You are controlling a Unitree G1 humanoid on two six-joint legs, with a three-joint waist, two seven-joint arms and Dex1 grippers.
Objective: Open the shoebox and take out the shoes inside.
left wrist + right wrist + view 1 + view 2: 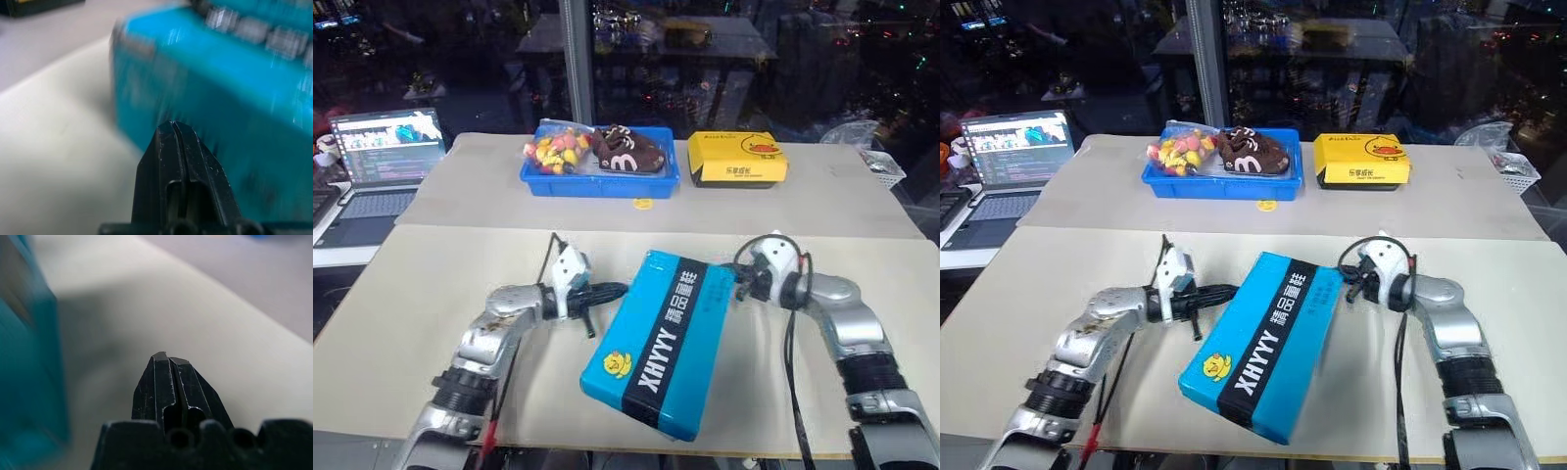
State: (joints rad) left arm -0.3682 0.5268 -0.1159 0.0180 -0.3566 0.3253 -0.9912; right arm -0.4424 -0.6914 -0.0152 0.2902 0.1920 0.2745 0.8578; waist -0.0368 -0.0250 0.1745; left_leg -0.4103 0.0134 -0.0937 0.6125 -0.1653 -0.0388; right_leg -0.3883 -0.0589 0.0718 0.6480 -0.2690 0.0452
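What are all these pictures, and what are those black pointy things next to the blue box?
They are a robot's claws. The two wide pictures come from cameras in its head, looking down over its arms. The two close-up pictures come from small cameras on its wrists.

The left claw and the right claw are both pinched shut and hold nothing. Between them on the table lies the blue shoebox, lid closed. In the left wrist picture, that claw points at the box's side, very near it.

Farther back sit a blue tray with brown shoes and a bag of colourful bits, plus a yellow duck box. A laptop stands off to the left.
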